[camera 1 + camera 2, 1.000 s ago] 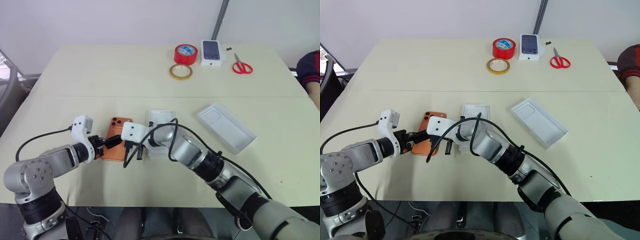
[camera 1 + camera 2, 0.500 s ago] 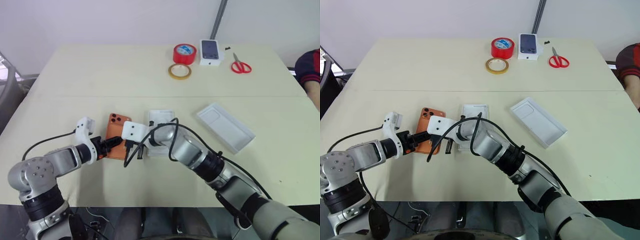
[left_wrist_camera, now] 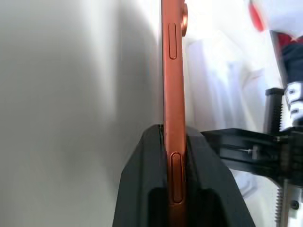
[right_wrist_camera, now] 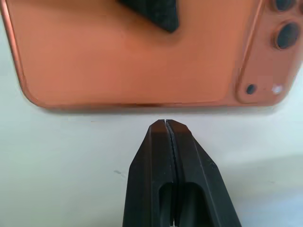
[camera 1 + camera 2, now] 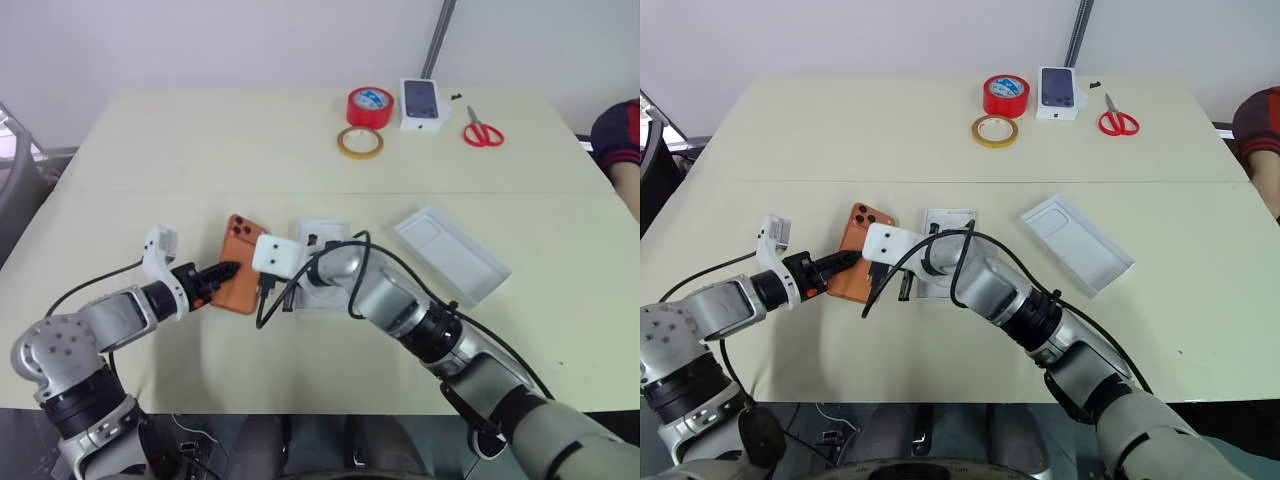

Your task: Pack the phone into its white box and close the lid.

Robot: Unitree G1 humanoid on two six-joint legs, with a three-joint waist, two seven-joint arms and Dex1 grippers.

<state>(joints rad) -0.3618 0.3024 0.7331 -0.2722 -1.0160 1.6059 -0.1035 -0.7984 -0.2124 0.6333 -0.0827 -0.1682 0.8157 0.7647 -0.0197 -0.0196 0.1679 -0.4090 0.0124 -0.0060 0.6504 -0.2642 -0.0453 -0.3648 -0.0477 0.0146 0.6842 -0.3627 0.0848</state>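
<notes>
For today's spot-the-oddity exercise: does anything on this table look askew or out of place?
The phone sits tilted, one edge lifted, pinched by the left gripper. The lid lies skewed, apart from the box.

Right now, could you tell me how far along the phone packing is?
Early. Done: the left claw is shut on the phone, camera end tilted up. In hand: lifting it; the shut right claw hangs beside it. Left: lay it in the white box, then fit the lid.
</notes>
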